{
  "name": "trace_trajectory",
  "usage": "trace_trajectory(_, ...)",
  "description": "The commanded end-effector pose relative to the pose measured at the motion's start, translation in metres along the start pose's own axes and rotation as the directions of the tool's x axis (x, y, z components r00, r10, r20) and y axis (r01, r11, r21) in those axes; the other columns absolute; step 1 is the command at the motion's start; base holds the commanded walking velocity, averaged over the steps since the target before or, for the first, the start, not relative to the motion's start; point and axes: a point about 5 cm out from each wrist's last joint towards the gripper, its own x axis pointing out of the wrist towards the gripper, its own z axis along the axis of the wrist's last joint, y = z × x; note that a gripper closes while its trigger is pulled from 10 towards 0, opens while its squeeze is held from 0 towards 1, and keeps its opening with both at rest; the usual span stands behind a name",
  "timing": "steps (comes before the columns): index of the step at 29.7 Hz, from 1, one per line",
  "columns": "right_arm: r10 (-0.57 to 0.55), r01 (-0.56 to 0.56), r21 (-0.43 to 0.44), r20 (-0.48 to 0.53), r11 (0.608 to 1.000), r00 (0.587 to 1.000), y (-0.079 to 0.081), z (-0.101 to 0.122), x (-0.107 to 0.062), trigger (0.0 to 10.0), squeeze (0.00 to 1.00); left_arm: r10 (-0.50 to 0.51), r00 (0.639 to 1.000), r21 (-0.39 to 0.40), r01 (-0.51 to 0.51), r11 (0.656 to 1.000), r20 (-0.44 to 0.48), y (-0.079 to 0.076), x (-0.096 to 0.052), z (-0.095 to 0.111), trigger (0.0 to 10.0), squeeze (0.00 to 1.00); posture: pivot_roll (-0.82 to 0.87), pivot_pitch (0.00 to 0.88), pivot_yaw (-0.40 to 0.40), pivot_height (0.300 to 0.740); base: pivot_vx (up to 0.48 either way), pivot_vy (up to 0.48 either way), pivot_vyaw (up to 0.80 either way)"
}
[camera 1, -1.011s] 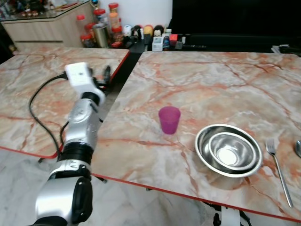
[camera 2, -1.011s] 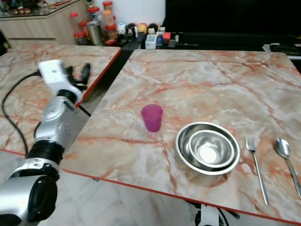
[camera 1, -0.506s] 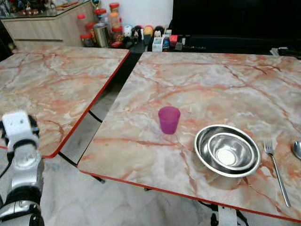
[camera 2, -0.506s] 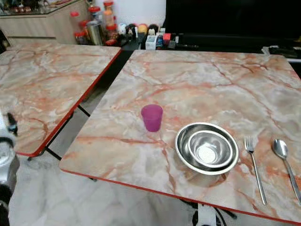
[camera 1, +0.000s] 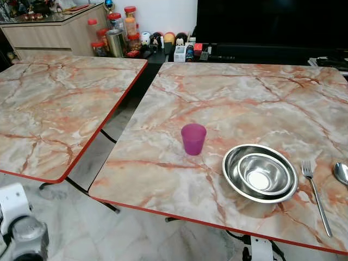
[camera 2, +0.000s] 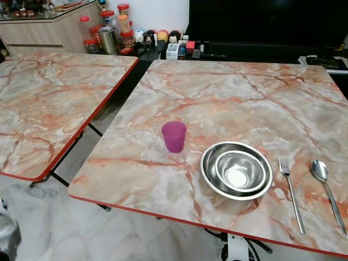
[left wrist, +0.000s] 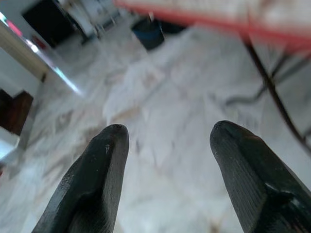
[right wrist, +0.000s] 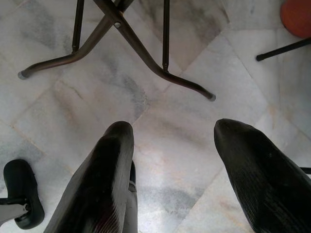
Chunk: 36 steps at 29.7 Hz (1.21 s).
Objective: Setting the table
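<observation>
Nested steel bowls [camera 2: 236, 171] sit close to the marble counter's near red edge [camera 2: 179, 220], so a careless reach by either empty, wide-open pincer, left [left wrist: 167, 160] or right [right wrist: 172, 160], could knock them off.

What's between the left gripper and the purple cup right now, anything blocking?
On the tabletop nothing crowds the purple cup; the nested steel bowls sit apart, to its right. But the left gripper hangs open, beside the table and just above its height, so the table's red front edge lies between them; the arm must pass above it first.
</observation>
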Motion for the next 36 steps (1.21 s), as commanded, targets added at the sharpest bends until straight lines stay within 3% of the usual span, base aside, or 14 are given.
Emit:
trace_trajectory(1,0.003,-0.003,0.0,-0.011,1.0,1.0,0.0,-0.002,0.0,10.0,0.0,-0.012,0.998,0.036,0.014,0.999,-0.058,0.0,-0.005,-0.015,10.0,0.0,0.02,0.0,0.071,0.719,0.0,0.0,0.0)
trace_trajectory(4,0.002,-0.002,0.002,-0.014,1.0,1.0,-0.001,-0.003,0.0,10.0,0.0,-0.07,0.99,0.067,0.079,0.995,-0.125,-0.007,-0.014,-0.032,10.0,0.0,0.02,0.0,0.064,0.719,0.0,0.0,0.0)
trace_trajectory(6,0.002,-0.002,0.003,-0.016,1.0,1.0,-0.001,-0.003,0.0,10.0,0.0,-0.174,0.965,0.07,0.191,0.979,-0.198,-0.018,-0.024,-0.046,10.0,0.0,0.02,0.0,0.064,0.719,0.0,0.0,0.0)
trace_trajectory(11,0.024,-0.024,0.016,-0.026,1.0,0.999,0.0,-0.003,0.0,10.0,0.0,-0.311,0.918,0.078,0.338,0.938,-0.246,-0.035,-0.039,-0.057,10.0,0.0,0.02,0.0,0.052,0.719,0.0,0.0,0.0)
trace_trajectory(15,0.053,-0.053,0.026,-0.027,0.998,0.998,0.004,-0.002,0.0,10.0,0.0,-0.49,0.802,0.098,0.549,0.83,-0.342,-0.057,-0.064,-0.077,10.0,0.0,0.01,0.0,0.049,0.719,0.0,0.0,0.0)
trace_trajectory(18,0.054,-0.053,0.029,-0.027,0.998,0.998,0.004,-0.001,0.0,10.0,0.0,-0.519,0.78,0.099,0.582,0.807,-0.351,-0.06,-0.068,-0.08,10.0,0.0,0.01,0.0,0.047,0.719,0.0,0.0,0.0)
trace_trajectory(19,0.054,-0.053,0.039,-0.027,0.998,0.998,0.005,-0.001,0.0,10.0,0.0,-0.556,0.751,0.095,0.621,0.778,-0.355,-0.064,-0.074,-0.082,10.0,0.0,0.01,0.0,0.047,0.719,0.0,0.0,0.0)
trace_trajectory(26,0.08,-0.079,0.044,-0.029,0.996,0.996,0.004,0.002,0.001,10.0,0.0,-0.604,0.679,0.077,0.689,0.721,-0.419,-0.076,-0.096,-0.097,10.0,0.0,0.0,0.0,0.035,0.719,0.0,0.0,0.0)
trace_trajectory(33,0.081,-0.079,0.045,-0.026,0.996,0.996,0.004,0.003,0.002,10.0,0.0,-0.617,0.663,0.074,0.704,0.706,-0.423,-0.078,-0.099,-0.097,10.0,0.0,0.0,0.0,0.035,0.719,0.0,0.0,0.0)
trace_trajectory(36,0.086,-0.084,0.043,-0.03,0.995,0.996,0.006,0.003,0.001,10.0,0.0,-0.607,0.674,0.075,0.693,0.717,-0.421,-0.077,-0.098,-0.098,10.0,0.0,0.0,0.0,0.036,0.719,0.0,0.205,0.0)
